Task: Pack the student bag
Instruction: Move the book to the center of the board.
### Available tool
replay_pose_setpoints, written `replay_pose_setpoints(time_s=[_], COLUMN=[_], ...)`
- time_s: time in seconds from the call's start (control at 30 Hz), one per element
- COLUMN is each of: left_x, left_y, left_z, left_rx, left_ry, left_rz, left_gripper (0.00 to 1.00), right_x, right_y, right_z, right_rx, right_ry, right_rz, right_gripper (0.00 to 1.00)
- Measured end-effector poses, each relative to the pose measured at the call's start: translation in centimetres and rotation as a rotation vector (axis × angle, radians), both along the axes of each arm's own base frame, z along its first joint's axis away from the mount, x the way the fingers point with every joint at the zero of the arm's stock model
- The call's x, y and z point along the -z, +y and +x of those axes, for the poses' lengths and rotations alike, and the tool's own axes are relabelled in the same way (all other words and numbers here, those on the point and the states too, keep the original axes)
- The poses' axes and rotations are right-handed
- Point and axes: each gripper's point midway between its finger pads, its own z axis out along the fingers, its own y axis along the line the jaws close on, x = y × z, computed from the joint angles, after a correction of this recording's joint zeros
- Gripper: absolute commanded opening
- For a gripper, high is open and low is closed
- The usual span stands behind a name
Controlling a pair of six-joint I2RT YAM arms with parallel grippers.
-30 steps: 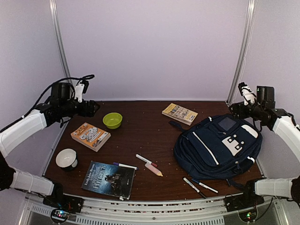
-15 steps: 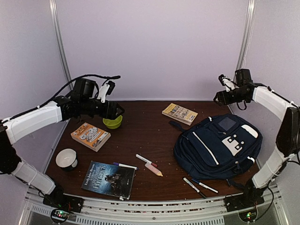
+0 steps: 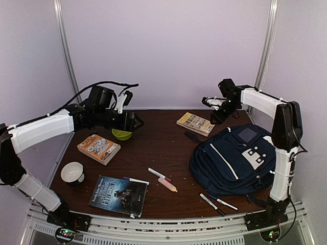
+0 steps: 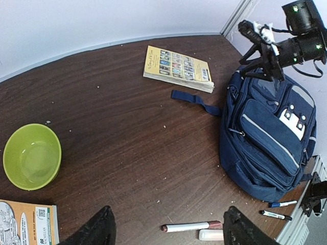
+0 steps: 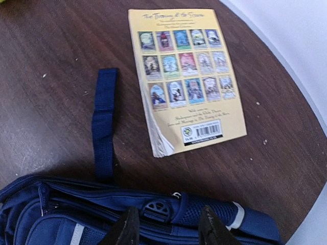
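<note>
A navy fabric backpack [image 3: 236, 162], yellow paperback book [image 3: 195, 123] and lime-green round bowl [image 4: 31, 155] are lying on the dark wooden surface [image 3: 158, 148].

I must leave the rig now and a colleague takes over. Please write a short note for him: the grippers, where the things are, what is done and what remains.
Left gripper: open, empty, in the air over the table's left half, near the lime-green plastic bowl.
Right gripper: open, empty, above the top edge of the large navy-blue fabric backpack.
The backpack lies flat on the table's right side and looks zipped shut.
Done: nothing packed. The yellow paperback, orange book, dark book and markers lie outside it.
Left: open the backpack, put the items in.
</note>
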Motion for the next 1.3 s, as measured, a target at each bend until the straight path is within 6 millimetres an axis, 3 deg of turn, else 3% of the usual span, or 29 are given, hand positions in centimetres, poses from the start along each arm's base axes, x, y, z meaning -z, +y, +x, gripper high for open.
replay_pose_setpoints(time_s=[0.17, 0.4, 0.73, 1.3], left_x=[-0.1, -0.2, 0.3, 0.6], left_y=[-0.6, -1.1, -1.2, -1.1], left_z=[-0.6, -1.5, -2.0, -2.1], left_rx=[0.015, 0.034, 0.040, 0.031], left_ry=[0.005, 0.006, 0.018, 0.027], left_rz=[-0.007, -0.008, 0.000, 0.007], left_gripper=[0.73, 0.73, 0.73, 0.72], right_x=[2.1, 5.7, 6.7, 9.7], right_y=[2.6, 2.7, 2.1, 3.1], right_z=[1.0, 2.4, 3.2, 3.4], right_rx=[-0.111, -0.168, -0.206, -0.327], right_ry=[0.034, 0.075, 0.068, 0.090], right_rz=[-0.093, -0.222, -0.299, -0.386], right_gripper=[0.32, 0.32, 0.31, 0.23])
